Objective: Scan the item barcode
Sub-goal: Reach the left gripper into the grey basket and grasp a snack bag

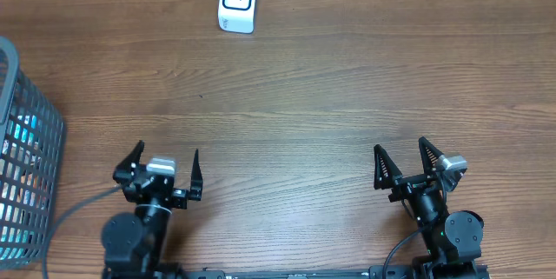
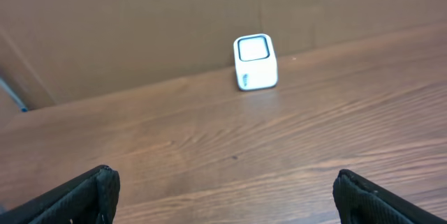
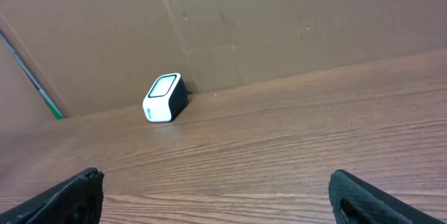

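barcode scanner (image 1: 237, 3): small white box with a pale window ringed in dark blue. it stands at the far edge of the tabletop (image 1: 304, 96), a little left of the middle, close against the brown cardboard wall (image 2: 140, 21) behind the table. it stands alone.

left gripper (image 1: 165, 153): at the near edge of the tabletop, left of centre. jaws spread wide with nothing in them. in the left wrist view i see only bare wood between the black fingers (image 2: 77, 199). the scanner is well apart from these jaws, ahead of them and a touch to the right, its window tilted up and back toward this camera.

right gripper (image 1: 400, 146): at the near edge, right of centre. jaws also wide apart and holding nothing. from its wrist camera the scanner is far ahead and off to the left, showing a white face and a dark side.

both grippers point toward the far edge. neither is over or beside the scanner, and a wide stretch of wood grain lies between them and it.

mesh basket (image 1: 35, 166): grey, at the left edge of the tabletop, partly cut off by the frame. something bluish shows through the mesh; i cannot tell what it is. the left gripper is the nearer of the two to it, but apart from it.

grey cable (image 1: 78, 205): runs from the left arm toward the near left corner.
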